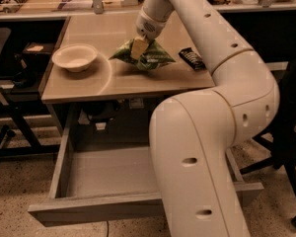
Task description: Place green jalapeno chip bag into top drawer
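The green jalapeno chip bag is on the desk top, near the middle. It is pulled up into a peak where my gripper pinches its top. The gripper comes down from above and is shut on the bag. The bag's lower edge still looks close to or on the desk. The top drawer is pulled open below the desk's front edge. Its grey inside holds nothing visible, and my arm's large lower link covers its right part.
A pale bowl sits on the desk's left side. A small black bar wrapper lies right of the bag. A dark chair stands at the right and a black table frame at the left.
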Motion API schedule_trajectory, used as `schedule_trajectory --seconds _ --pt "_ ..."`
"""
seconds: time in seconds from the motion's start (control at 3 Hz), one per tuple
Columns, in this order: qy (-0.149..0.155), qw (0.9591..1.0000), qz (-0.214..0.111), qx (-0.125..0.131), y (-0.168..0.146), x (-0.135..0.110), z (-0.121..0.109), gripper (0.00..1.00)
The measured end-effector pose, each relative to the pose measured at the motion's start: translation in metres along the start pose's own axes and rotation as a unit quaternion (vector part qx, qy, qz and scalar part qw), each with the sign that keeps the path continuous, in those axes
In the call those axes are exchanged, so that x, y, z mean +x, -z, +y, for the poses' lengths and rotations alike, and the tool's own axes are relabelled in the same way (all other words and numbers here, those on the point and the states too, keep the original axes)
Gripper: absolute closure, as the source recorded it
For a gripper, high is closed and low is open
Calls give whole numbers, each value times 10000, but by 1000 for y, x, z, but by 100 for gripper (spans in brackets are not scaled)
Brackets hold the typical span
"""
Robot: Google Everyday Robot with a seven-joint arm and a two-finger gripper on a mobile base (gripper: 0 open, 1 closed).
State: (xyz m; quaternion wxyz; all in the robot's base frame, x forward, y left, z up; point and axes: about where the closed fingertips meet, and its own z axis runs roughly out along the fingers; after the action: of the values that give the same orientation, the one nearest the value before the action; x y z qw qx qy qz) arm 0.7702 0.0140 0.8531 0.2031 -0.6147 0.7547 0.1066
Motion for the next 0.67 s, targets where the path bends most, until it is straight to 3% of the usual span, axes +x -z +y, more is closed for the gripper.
schedule_trajectory --seconds 0.33,0.67 --pt "361 9982 -311 354 43 -10 14 100" --pt "516 9959 -542 502 66 -8 56 100"
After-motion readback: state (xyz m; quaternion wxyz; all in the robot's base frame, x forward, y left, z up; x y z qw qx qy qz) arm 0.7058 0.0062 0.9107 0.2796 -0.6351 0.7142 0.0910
